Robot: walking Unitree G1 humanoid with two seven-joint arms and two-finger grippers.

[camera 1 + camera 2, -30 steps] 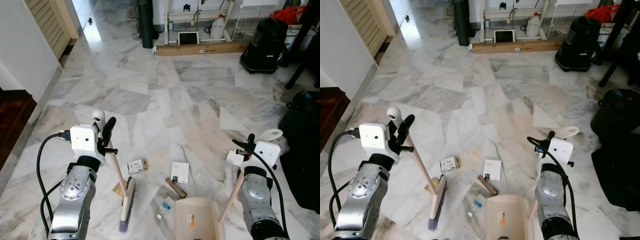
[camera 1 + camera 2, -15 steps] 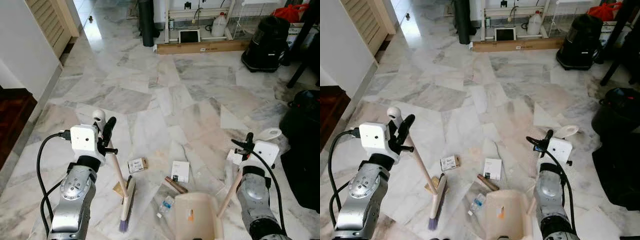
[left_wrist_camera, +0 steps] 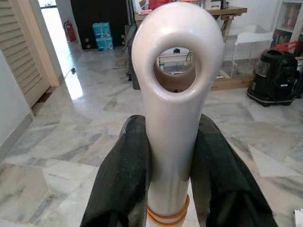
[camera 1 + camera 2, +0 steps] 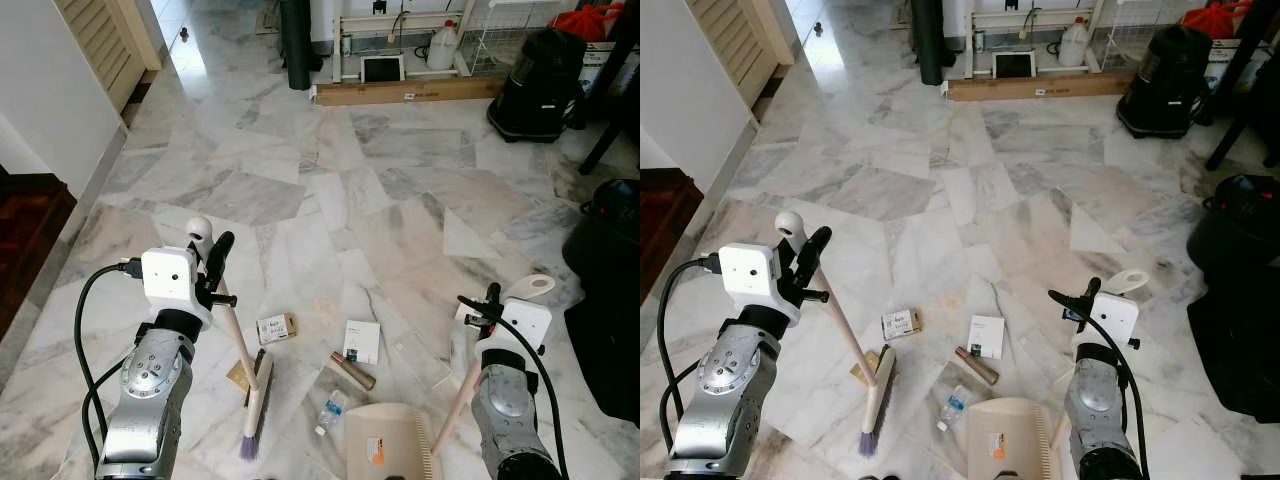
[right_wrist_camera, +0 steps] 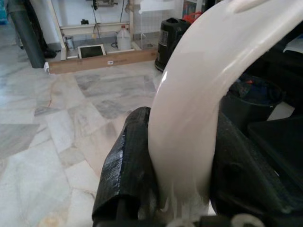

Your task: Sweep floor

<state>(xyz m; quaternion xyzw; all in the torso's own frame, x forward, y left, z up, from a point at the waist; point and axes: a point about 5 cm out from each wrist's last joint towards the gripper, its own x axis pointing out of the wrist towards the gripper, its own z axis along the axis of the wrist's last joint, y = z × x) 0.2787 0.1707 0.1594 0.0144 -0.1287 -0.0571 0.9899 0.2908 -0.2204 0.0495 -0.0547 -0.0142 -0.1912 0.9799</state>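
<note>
My left gripper [image 4: 208, 243] is shut on the top of a pale broom handle [image 3: 176, 94]; its black fingers [image 3: 128, 165] press both sides below the hanging loop. The handle slants down to the broom head [image 4: 255, 405], which rests on the marble floor. My right gripper [image 4: 497, 303] is shut on the cream handle [image 5: 199, 94] of a dustpan [image 4: 385, 450] lying flat near my feet. Litter lies between them: a small box [image 4: 275, 328], a white card [image 4: 361, 341], a brown tube [image 4: 352, 370], a plastic bottle [image 4: 330, 410] and a brown scrap [image 4: 238, 376].
A black vacuum cleaner [image 4: 540, 95] and a long cardboard box [image 4: 405, 93] stand at the back. Dark bins [image 4: 610, 240] crowd the right side. A louvred door [image 4: 100, 40] and a dark wooden step [image 4: 25, 230] border the left. Clear wrappers [image 4: 415, 355] lie by the dustpan.
The dustpan was tipped up close to the brown tube half a second ago; now it lies flat, drawn back from it. My right arm has come lower. The broom has barely moved.
</note>
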